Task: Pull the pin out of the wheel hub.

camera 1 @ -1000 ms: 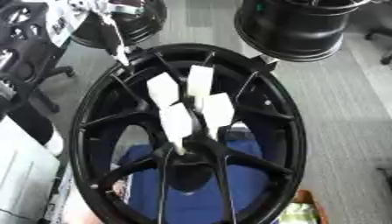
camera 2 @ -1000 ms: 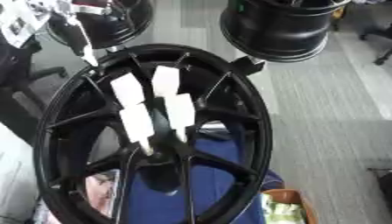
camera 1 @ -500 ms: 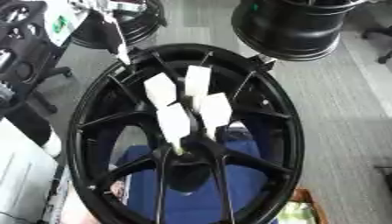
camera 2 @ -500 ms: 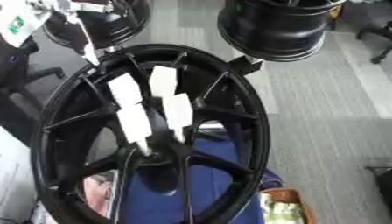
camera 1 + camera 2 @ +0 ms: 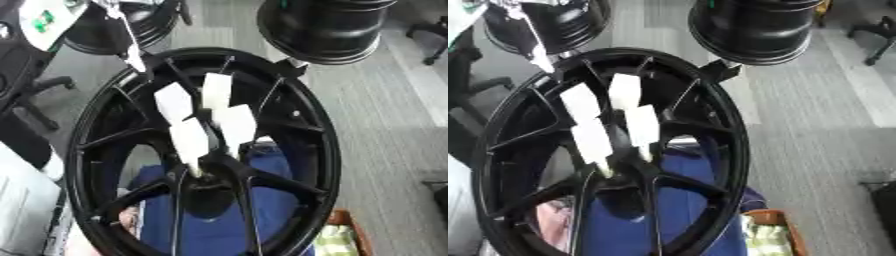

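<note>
- The wheel (image 5: 289, 150) stands black and many-spoked across the middle of both views, its hub (image 5: 208, 182) low in the centre where the spokes meet.
- I cannot make out the pin itself; only a small pale tip shows at the hub, under the lowest white block.
- Four white blocks stand on stems in a cluster at the hub: two higher, two lower, all pointing down toward it.
- The lowest block (image 5: 190, 142) reaches down to the hub's upper edge, and its end seems to touch there.
- What these blocks belong to I cannot tell, nor whether they pinch anything.
- A thin white rod (image 5: 133, 55) slants down from the upper left and ends at the wheel's rim.
- Blue cloth (image 5: 219, 225) shows through the spokes behind the lower half of the wheel.
- A second black wheel (image 5: 325, 27) sits behind at the upper right, near the first wheel's top edge.
- A third one (image 5: 557, 25) lies at the upper left.
- Grey carpet floor (image 5: 394, 125) fills the right side.
- A brown-edged thing with green and white inside (image 5: 773, 232) shows at the bottom right.
</note>
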You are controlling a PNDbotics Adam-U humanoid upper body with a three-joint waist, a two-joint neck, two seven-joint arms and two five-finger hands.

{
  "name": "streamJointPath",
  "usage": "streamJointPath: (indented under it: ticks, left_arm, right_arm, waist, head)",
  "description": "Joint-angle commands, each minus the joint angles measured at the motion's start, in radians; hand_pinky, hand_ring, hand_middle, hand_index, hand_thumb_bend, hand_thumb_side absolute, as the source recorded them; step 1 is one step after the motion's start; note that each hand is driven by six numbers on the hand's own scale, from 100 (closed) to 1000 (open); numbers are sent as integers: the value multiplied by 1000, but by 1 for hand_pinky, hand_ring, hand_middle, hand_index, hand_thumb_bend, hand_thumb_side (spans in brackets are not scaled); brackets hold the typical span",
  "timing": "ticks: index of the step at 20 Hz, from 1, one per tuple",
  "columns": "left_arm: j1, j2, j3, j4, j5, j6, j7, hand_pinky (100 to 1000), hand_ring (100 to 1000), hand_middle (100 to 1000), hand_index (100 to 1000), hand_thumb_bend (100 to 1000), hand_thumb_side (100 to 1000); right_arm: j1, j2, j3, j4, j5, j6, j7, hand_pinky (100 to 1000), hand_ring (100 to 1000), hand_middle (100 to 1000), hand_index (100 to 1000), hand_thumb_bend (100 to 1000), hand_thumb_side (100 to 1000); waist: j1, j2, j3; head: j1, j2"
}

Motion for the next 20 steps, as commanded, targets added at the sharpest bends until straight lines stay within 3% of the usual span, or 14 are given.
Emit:
streamJointPath:
  ticks: [1,10,20]
  left_arm:
    - [-11,35,-12,-27,37,-239,-267,846,854,811,882,773,283]
    - [15,36,-73,16,40,-278,-270,839,854,818,881,747,239]
    - [39,59,-124,-30,81,-278,-270,819,837,791,877,728,262]
  right_arm:
    - [-9,-26,-9,-6,10,9,8,889,881,828,877,100,114]
    - [-7,-20,-4,-6,14,14,0,889,881,828,878,100,113]
    - [-1,-16,2,-6,19,19,-4,890,882,829,878,100,116]
  waist:
    - [2,-13,-2]
    - [6,-8,-6]
    - [7,-7,-2]
  head:
    - [-2,-5]
    - [-1,-5]
    - [1,-8]
